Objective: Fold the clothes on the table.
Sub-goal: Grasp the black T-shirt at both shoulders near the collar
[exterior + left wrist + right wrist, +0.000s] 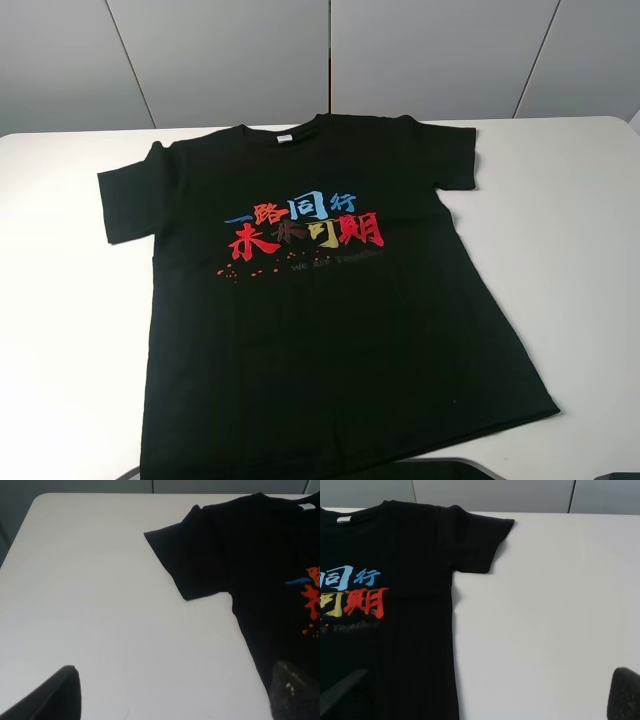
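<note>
The black T-shirt [320, 310] lies spread flat and face up on the white table [570, 250], collar at the far side. Red, blue and yellow characters [305, 225] show on the chest, and a small white label [285, 138] sits at the neck. My left gripper [172, 700] is open and empty, with its fingers [50, 697] wide apart high above the table. My right gripper [482, 700] is open and empty, held high short of the shirt's near edge.
Grey wall panels [330, 55] stand behind the table's far edge. Bare tabletop [90, 580] lies to the left of the shirt and more of it [560, 605] to the right. Dark arm parts [440, 468] show at the near edge.
</note>
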### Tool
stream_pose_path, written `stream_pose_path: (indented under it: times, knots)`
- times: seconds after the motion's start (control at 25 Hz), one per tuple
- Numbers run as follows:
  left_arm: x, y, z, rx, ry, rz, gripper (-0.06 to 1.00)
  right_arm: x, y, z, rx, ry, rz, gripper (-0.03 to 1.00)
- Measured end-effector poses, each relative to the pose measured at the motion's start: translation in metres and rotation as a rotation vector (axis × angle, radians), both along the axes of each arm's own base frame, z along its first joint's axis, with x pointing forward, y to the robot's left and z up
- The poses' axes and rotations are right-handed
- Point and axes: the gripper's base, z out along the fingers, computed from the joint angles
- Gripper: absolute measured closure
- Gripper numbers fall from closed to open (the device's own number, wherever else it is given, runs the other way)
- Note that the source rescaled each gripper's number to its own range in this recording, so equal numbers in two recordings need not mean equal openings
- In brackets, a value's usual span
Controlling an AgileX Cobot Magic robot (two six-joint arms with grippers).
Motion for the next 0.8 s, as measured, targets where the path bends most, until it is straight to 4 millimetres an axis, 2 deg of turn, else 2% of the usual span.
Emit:
stream_pose_path:
  times: [0.8]
  knots:
    - [0.0,0.0,0.0,0.0,0.0,0.0,-0.04,0.0,0.0,0.0,0.0,0.0,0.0,-0.03]
